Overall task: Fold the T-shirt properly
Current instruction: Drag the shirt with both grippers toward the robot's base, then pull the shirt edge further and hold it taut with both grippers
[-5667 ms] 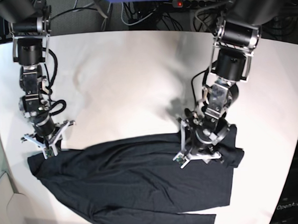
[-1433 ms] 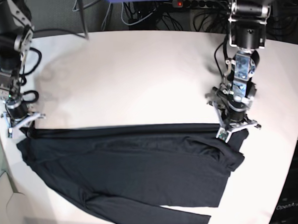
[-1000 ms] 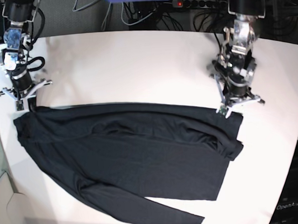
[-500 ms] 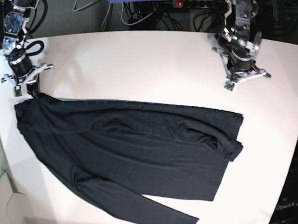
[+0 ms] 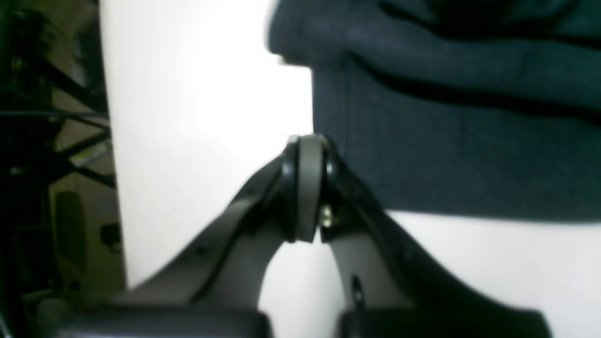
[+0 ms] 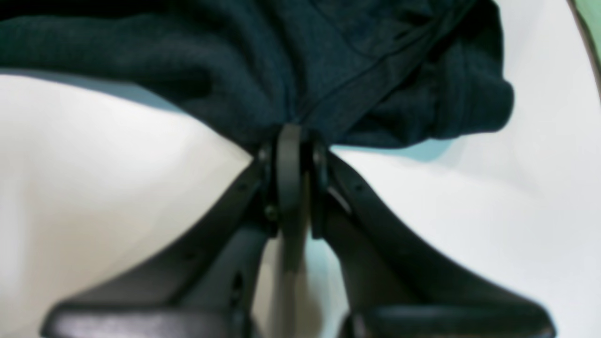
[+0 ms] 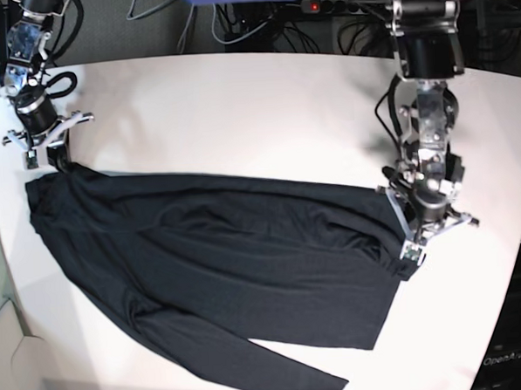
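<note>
The T-shirt (image 7: pixel 229 258) is a plain black long-sleeved garment lying spread across the white table (image 7: pixel 238 109), one sleeve trailing toward the front edge. My right gripper (image 7: pixel 56 158) is at the shirt's far left corner. In the right wrist view it (image 6: pixel 288 134) is shut on a bunched fold of the T-shirt (image 6: pixel 328 70). My left gripper (image 7: pixel 424 236) hovers at the shirt's right edge. In the left wrist view it (image 5: pixel 307 141) is shut with nothing between the fingers, its tips just over the edge of the T-shirt (image 5: pixel 446 141).
Cables and a power strip (image 7: pixel 320 7) run behind the table's far edge. The table's curved right edge (image 7: pixel 517 260) is close to the left arm. The left wrist view shows dark floor (image 5: pixel 47 141) beyond the table's edge.
The left arm has come from the far side of the table down to the shirt's right edge, jaws now shut. The right arm and the shirt have moved toward the far side.
</note>
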Controlling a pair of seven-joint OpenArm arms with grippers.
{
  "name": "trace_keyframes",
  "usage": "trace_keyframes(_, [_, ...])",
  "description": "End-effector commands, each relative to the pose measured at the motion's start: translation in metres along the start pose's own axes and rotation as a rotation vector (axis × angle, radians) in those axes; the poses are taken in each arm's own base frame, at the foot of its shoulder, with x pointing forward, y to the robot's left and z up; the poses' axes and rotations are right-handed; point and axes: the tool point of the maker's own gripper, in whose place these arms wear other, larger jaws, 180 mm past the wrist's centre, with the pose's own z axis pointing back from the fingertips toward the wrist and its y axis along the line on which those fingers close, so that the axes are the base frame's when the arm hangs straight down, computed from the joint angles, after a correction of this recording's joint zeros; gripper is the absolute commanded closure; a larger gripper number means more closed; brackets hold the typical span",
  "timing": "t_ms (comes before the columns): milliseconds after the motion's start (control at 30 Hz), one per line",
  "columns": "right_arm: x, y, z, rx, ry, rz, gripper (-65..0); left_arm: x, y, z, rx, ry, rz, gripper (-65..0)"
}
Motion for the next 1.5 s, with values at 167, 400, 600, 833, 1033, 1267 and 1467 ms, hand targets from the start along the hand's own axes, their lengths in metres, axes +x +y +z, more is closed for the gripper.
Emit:
trace_keyframes(167, [-0.028,0.001,0.006,0.016,0.131,0.044,-1.9,0.016,-0.011,-0.021,-0.029,-0.061,0.019,0.0])
trace_keyframes(400, [-0.025,-0.004,0.006,0.009,0.130,0.056,-1.9,-0.052,-0.035,-0.021,-0.055,0.086,-0.085,0.0])
trace_keyframes(600, [-0.025,-0.011,0.007,0.002,0.134,0.069,-1.9,-0.122,-0.064,0.002,-0.107,0.184,-0.127,0.0])
trace_keyframes(833, [-0.032,-0.024,0.018,-0.037,0.146,0.048,-1.9,-0.153,-0.076,0.051,-0.100,0.215,-0.164,0.0])
trace_keyframes(1033, [-0.045,-0.033,0.033,-0.059,0.169,0.027,-1.8,-0.159,-0.082,0.084,-0.095,0.209,-0.160,0.0])
trace_keyframes(1267, [-0.059,-0.059,0.059,-0.145,0.188,-0.008,-1.8,-0.179,-0.090,0.104,-0.113,0.236,-0.173,0.0])
trace_keyframes(1467, [-0.052,-0.076,0.088,-0.257,0.153,-0.027,-1.8,-0.198,-0.097,0.114,-0.136,0.273,-0.179,0.0])
